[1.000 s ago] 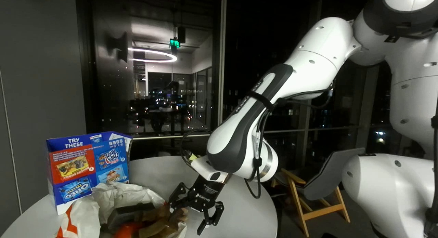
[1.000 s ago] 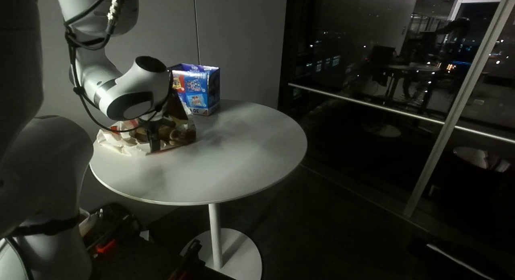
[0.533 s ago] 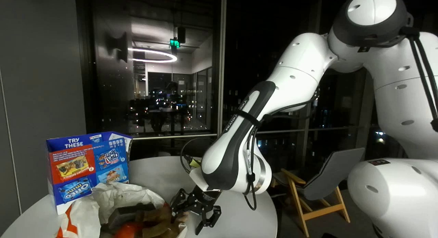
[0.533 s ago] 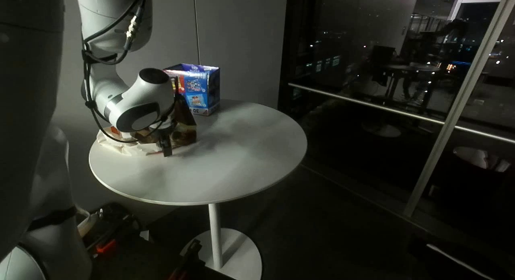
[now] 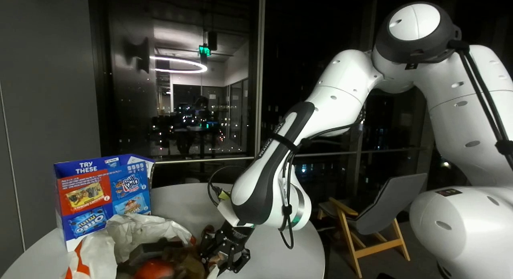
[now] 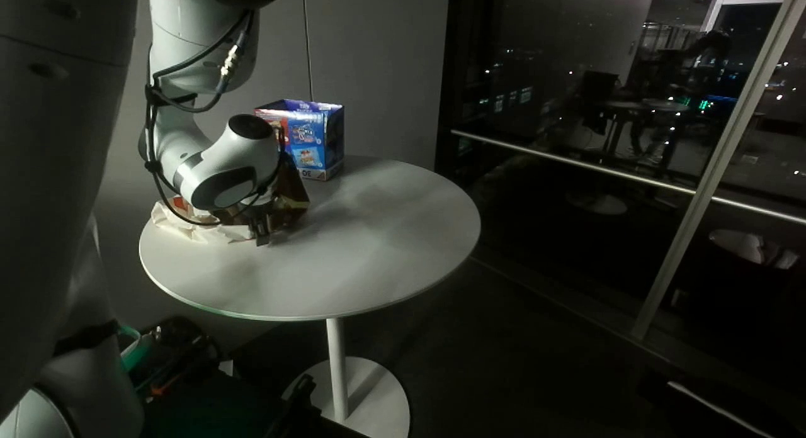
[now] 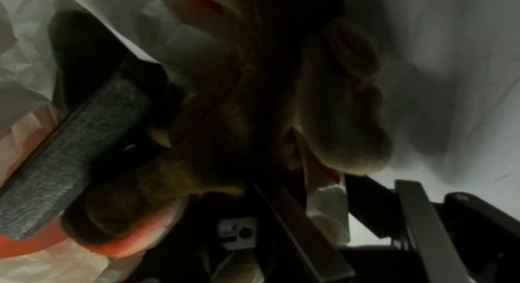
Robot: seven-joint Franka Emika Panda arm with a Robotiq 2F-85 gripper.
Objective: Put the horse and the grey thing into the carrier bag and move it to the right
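Loading looks done: brown plush horse [image 7: 227, 128] and grey slab [image 7: 69, 169] lie largely inside the crumpled white-and-orange carrier bag [image 5: 94, 251]. My claw [image 5: 219, 265] is closing, seemingly astride its rim [image 7: 328, 205]; next, finish clenching and drag right.

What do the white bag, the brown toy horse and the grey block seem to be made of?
White bag: likely paper, matt; its walls hold sharp crumples and creases.
Brown toy horse: plush fabric, probably stuffed; the surface looks fuzzy and a stitched seam runs along it.
Grey block: perhaps felt or foam, dull and speckled; the dim wrist view leaves it open.
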